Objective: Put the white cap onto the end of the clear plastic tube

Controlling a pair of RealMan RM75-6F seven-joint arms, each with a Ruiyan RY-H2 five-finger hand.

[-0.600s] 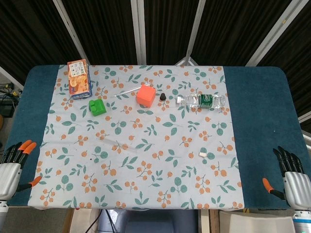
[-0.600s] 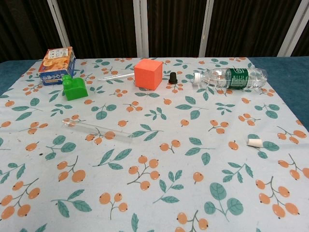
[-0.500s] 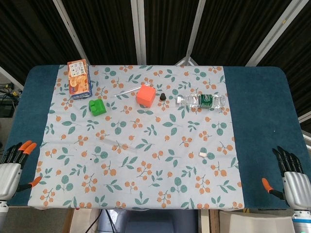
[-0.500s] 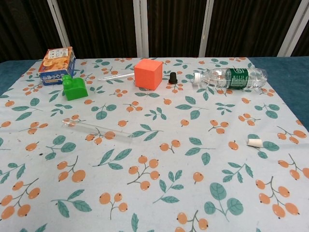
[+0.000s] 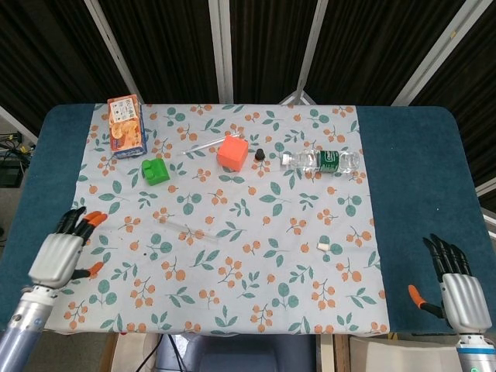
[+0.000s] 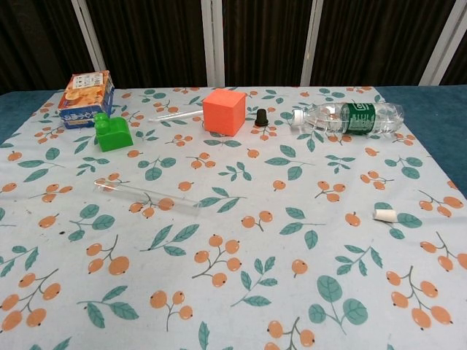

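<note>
Covering most of the blue desk is a floral cloth printed with orange berries and green leaves. The left hand hovers over the cloth's near left edge, holding nothing, its orange-tipped fingers spread apart. The right hand sits at the desk's near right corner over the bare blue surface, also empty with fingers apart. Neither hand shows in the chest view.

Along the far side of the cloth, a snack box lies at the left corner. A plastic water bottle lies on its side toward the right. An orange cube stands between them near the middle, and a green block sits just in front of the snack box. A thin pipette lies left of the cube, and a small black cap stands just right of it.

The clear plastic tube lies flat on the cloth left of centre, slanting from far left to near right, well apart from both hands. The white cap lies on its side on the right part of the cloth, far from the tube and nearer the right hand.
</note>
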